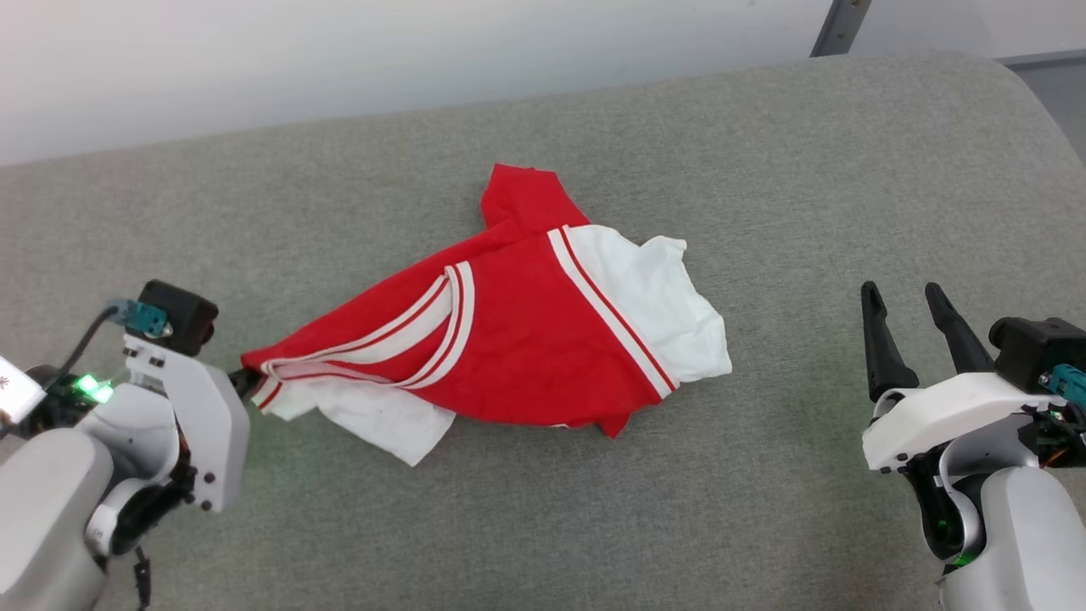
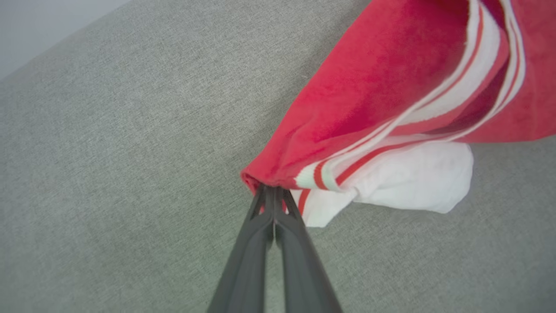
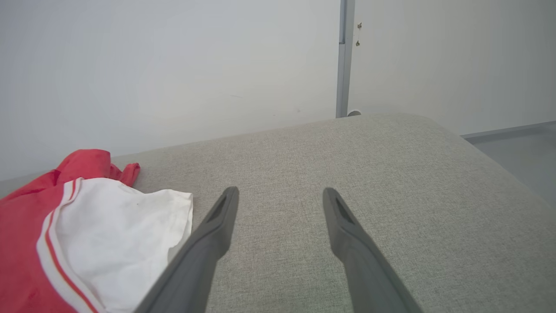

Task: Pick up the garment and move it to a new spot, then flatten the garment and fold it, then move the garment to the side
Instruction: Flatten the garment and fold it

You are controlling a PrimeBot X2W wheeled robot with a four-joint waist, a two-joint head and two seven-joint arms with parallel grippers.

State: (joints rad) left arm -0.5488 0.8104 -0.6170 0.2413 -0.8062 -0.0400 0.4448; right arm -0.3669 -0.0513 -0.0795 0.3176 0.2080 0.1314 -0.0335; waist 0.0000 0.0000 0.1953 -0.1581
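Our left gripper (image 2: 273, 191) is pinched tight on a bunched red corner of the garment (image 1: 509, 339), which lies crumpled mid-way across the grey cushion (image 1: 806, 170), well off every edge. We'd lift slow so it doesn't slip out. Right gripper (image 1: 900, 290) hovers spread apart near the right edge, holding nothing. Only the wall (image 1: 339, 68) sits behind the far edge, so nothing looks to be in the way.
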